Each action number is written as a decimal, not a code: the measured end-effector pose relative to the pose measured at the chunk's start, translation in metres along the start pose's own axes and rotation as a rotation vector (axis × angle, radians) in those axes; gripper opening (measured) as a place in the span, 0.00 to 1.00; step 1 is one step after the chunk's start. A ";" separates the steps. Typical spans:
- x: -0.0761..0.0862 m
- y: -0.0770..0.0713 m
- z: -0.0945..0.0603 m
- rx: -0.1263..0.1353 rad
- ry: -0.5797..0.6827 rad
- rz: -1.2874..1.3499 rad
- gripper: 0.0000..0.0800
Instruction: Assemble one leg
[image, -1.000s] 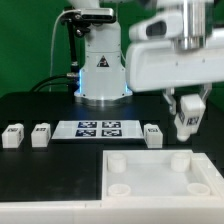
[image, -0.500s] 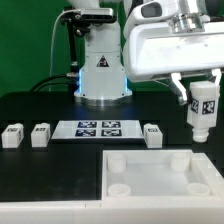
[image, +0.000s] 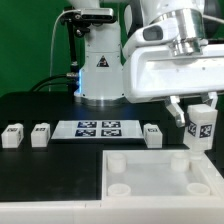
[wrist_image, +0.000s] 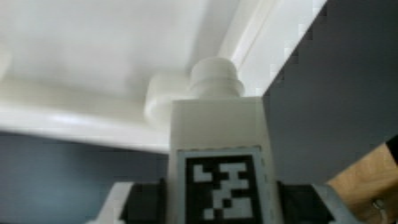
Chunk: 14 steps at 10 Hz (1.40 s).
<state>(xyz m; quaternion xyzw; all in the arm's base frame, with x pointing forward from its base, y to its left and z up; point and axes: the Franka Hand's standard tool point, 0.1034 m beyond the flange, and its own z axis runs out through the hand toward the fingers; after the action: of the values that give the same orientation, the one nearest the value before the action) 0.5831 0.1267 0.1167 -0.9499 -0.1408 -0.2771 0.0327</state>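
Leg (image: 201, 128) with a black-and-white tag hangs about upright in the air, and the jaws are closed on its upper part. It is at the exterior view's right, over the far edge of the white tray-like piece (image: 150, 185), near one round corner socket (image: 181, 158). In the wrist view its round tip (wrist_image: 214, 72) points toward this white piece. A spare leg (image: 152, 134) lies on the dark bench (image: 40, 170), just beside the marker board (image: 97, 128).
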 end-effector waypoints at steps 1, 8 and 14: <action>0.012 -0.001 0.003 0.001 0.017 -0.009 0.37; 0.036 0.024 0.016 -0.010 0.003 -0.039 0.37; 0.021 0.027 0.037 -0.004 -0.028 -0.032 0.37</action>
<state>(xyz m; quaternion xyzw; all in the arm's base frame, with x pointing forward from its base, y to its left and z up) 0.6268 0.1109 0.0973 -0.9514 -0.1558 -0.2644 0.0244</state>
